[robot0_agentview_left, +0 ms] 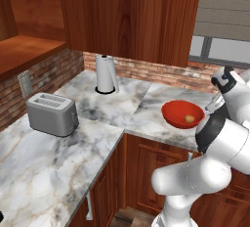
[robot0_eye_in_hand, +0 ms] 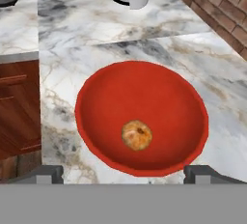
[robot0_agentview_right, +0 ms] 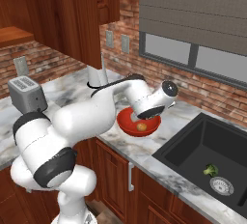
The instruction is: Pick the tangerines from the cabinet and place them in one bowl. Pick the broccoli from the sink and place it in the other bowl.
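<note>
Tool [robot0_eye_in_hand: 123,174] spread apart, holding nothing, poised above red bowl [robot0_eye_in_hand: 96,97] with one tangerine [robot0_eye_in_hand: 136,134] inside. Beyond bowl on marble bench [robot0_agentview_left: 58,172]: white paper towel roll [robot0_agentview_left: 106,74], grey toaster [robot0_agentview_left: 52,113]. Right of bowl: black sink [robot0_agentview_right: 193,150] containing broccoli [robot0_agentview_right: 210,170].

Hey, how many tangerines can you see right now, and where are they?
1. A single tangerine lies inside the red bowl on the marble counter, below the open gripper. A second could be hidden elsewhere.
</note>
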{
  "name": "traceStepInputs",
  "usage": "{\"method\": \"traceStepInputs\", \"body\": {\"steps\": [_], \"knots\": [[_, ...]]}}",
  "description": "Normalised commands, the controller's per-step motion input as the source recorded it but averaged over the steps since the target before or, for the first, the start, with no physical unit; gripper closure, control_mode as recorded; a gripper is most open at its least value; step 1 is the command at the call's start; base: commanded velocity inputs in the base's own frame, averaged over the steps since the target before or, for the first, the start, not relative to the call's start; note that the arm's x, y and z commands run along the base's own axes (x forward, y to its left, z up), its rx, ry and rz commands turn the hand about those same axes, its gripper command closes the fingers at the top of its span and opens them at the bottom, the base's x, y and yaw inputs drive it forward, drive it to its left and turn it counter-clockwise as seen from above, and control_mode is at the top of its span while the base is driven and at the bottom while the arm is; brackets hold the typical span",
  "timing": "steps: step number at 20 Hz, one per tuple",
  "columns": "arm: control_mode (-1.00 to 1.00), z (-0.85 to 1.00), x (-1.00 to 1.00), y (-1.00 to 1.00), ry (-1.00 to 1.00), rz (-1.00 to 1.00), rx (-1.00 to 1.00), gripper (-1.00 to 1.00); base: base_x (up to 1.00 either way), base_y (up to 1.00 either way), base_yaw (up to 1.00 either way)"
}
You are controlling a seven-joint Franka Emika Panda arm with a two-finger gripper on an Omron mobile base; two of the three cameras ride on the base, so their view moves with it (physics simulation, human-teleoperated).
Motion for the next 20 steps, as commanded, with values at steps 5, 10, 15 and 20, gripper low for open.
{"method": "traceStepInputs", "body": {"steps": [5, 10, 15, 20], "knots": [[-1.00, 0.16, -0.04, -0.08, 0.14, -0.08, 0.08, -1.00, 0.00, 0.00, 0.00], [-1.00, 0.14, -0.37, 0.04, 0.16, -0.22, 0.02, -1.00, 0.00, 0.00, 0.00], [-1.00, 0.21, -0.40, 0.00, 0.17, -0.19, 0.05, -1.00, 0.00, 0.00, 0.00], [-1.00, 0.10, -0.41, 0.04, 0.06, -0.20, 0.01, -1.00, 0.00, 0.00, 0.00]]}}
